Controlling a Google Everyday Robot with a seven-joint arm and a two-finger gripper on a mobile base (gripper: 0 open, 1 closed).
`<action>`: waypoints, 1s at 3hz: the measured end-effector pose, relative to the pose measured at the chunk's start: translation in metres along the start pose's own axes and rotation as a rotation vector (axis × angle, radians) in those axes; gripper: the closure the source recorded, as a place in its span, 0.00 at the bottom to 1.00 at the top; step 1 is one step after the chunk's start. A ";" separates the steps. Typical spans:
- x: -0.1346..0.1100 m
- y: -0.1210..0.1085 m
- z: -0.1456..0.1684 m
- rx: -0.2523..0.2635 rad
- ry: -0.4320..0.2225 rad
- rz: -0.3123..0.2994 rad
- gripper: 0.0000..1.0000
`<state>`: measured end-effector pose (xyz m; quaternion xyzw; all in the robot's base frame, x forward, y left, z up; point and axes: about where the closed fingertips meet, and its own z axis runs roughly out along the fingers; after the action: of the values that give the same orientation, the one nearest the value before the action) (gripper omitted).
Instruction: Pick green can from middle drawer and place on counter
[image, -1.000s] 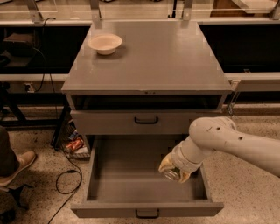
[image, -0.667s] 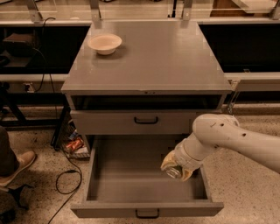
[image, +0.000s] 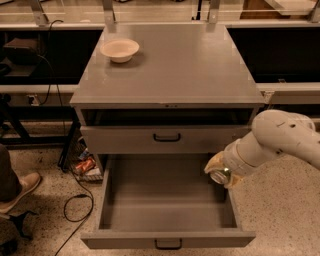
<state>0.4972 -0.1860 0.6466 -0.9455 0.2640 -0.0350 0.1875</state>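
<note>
Dim, warm overhead light; the counter (image: 170, 75) shows a soft sheen, the middle drawer (image: 165, 200) lies in shade. At its right wall the gripper (image: 220, 172) clasps the green can (image: 218, 176), whose silver end glints, slightly blurred

One camera sits high in front of the cabinet and looks down on it at a steep slant, facing its front squarely. It stands near enough that the counter (image: 175, 65) fills the upper middle of the frame, and the pulled-out middle drawer (image: 165, 200) runs almost to the bottom edge. Speckled floor (image: 285, 215) shows at the lower corners. The arm (image: 280, 135) shows at the right edge. The gripper (image: 222, 172) sits right of centre, over the drawer's right wall, clasping the green can (image: 220, 176).
</note>
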 end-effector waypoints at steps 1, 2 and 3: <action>0.017 -0.008 -0.034 0.001 0.116 0.016 1.00; 0.017 -0.008 -0.034 0.002 0.114 0.018 1.00; 0.046 0.000 -0.071 0.071 0.115 0.063 1.00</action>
<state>0.5255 -0.2335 0.7115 -0.9260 0.3023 -0.0928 0.2063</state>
